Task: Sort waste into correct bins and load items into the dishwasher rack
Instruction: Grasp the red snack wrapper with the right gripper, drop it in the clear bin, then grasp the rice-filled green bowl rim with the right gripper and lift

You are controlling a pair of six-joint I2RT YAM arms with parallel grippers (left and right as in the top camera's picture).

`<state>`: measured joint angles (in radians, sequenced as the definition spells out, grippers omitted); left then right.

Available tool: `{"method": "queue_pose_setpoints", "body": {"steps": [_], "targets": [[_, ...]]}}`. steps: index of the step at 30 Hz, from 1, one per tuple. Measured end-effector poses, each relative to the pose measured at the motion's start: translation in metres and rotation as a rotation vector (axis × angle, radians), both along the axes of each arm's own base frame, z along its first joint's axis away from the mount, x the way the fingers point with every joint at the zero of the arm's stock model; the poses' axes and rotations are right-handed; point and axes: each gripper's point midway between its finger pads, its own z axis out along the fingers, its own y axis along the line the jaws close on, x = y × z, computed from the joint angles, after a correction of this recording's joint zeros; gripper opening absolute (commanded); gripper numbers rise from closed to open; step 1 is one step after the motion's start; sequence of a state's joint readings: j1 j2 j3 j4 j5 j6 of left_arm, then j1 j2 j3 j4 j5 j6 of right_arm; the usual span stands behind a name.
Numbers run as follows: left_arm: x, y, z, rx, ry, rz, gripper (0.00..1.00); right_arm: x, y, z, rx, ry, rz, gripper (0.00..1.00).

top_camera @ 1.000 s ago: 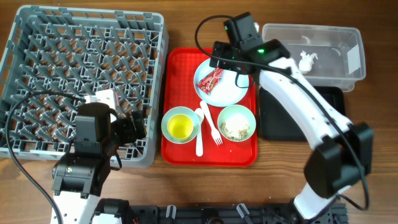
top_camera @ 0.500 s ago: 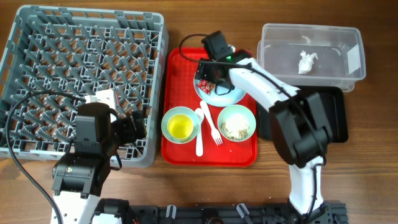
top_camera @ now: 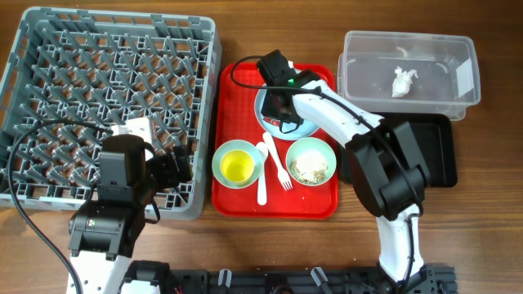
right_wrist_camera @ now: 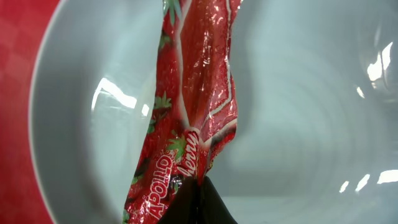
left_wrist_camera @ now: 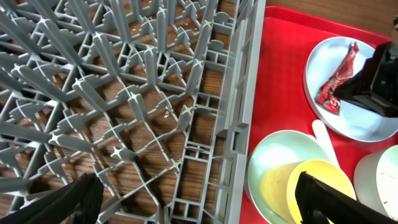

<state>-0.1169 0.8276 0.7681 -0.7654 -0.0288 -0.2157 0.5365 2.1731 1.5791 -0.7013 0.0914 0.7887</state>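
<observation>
My right gripper [right_wrist_camera: 199,194] is shut on the lower end of the red snack wrapper [right_wrist_camera: 193,112], which lies on the pale mint-blue plate [right_wrist_camera: 298,112]. Overhead, that gripper [top_camera: 282,110] sits low over the plate [top_camera: 312,124] at the back of the red tray. The left wrist view shows the wrapper [left_wrist_camera: 337,81] too. My left gripper [left_wrist_camera: 199,205] is open above the dishwasher rack's [top_camera: 122,15] near right corner, holding nothing. A yellow-inside bowl [top_camera: 238,164], a bowl of beige scraps [top_camera: 310,160], a white fork [top_camera: 278,166] and a spoon [top_camera: 261,186] lie on the tray.
The red serving tray [top_camera: 237,86] lies between the rack and the bins. A clear tub [top_camera: 459,91] at the back right holds a crumpled white napkin [top_camera: 401,80]. A black tray [top_camera: 437,155] sits in front of it. A cable trails behind the right arm.
My right arm swung left and down from near the tub to the plate, and its jaws closed on the wrapper. The left arm has not moved.
</observation>
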Motion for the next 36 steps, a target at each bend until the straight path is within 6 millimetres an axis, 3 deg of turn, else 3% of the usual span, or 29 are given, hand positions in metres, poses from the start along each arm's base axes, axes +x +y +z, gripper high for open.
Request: {"method": "queue_pose_setpoints", "body": {"steps": [3,5,7,9,11,13,15,17,18,20,21,24,25,27,30,34,36], "targets": [[0.000,0.000,0.000,0.000,0.000,0.000,1.00,0.001,-0.016,0.005,-0.039,0.003,-0.027,0.04],[0.000,0.000,0.000,0.000,0.000,0.000,1.00,0.006,-0.025,0.022,-0.048,-0.034,-0.046,0.04],[0.000,0.000,0.000,0.000,0.000,0.000,1.00,0.012,-0.033,0.050,-0.041,-0.088,-0.058,0.04],[0.000,0.000,0.000,0.000,0.001,0.000,1.00,0.020,-0.049,0.094,-0.024,-0.175,-0.077,0.04],[0.000,0.000,0.000,0.000,0.001,0.000,1.00,0.030,-0.081,0.140,-0.013,-0.274,-0.143,0.04],[0.000,0.000,0.000,0.000,0.001,0.000,1.00,0.038,-0.118,0.164,-0.013,-0.327,-0.225,0.06],[0.000,0.000,0.000,0.000,0.000,0.000,1.00,0.043,-0.160,0.169,-0.033,-0.332,-0.319,0.21],[0.000,0.000,0.000,0.000,0.001,0.000,1.00,0.046,-0.198,0.168,-0.050,-0.328,-0.412,0.54],[0.000,0.000,0.000,0.000,0.000,0.000,1.00,0.047,-0.212,0.168,-0.057,-0.332,-0.441,0.64],[0.000,0.000,0.000,0.000,0.000,0.000,1.00,0.050,-0.232,0.169,-0.066,-0.341,-0.474,0.77],[0.000,0.000,0.000,0.000,0.000,0.000,1.00,0.053,-0.237,0.171,-0.071,-0.353,-0.458,0.79],[0.000,0.000,0.000,0.000,0.000,0.000,1.00,0.050,-0.235,0.167,-0.082,-0.321,-0.345,0.81],[0.000,0.000,0.000,0.000,0.001,0.000,1.00,0.032,-0.223,0.160,-0.062,-0.238,-0.239,0.81],[0.000,0.000,0.000,0.000,0.001,0.000,1.00,0.015,-0.212,0.165,-0.028,-0.197,-0.142,0.81],[0.000,0.000,0.000,0.000,-0.002,0.000,1.00,-0.021,-0.201,0.198,0.009,-0.196,-0.044,0.82],[0.000,0.000,0.001,0.000,-0.002,0.000,1.00,-0.069,-0.192,0.262,0.026,-0.322,0.042,0.82],[0.000,0.000,0.001,0.000,-0.002,0.000,1.00,-0.087,-0.174,0.267,0.041,-0.353,0.146,0.82]]}}
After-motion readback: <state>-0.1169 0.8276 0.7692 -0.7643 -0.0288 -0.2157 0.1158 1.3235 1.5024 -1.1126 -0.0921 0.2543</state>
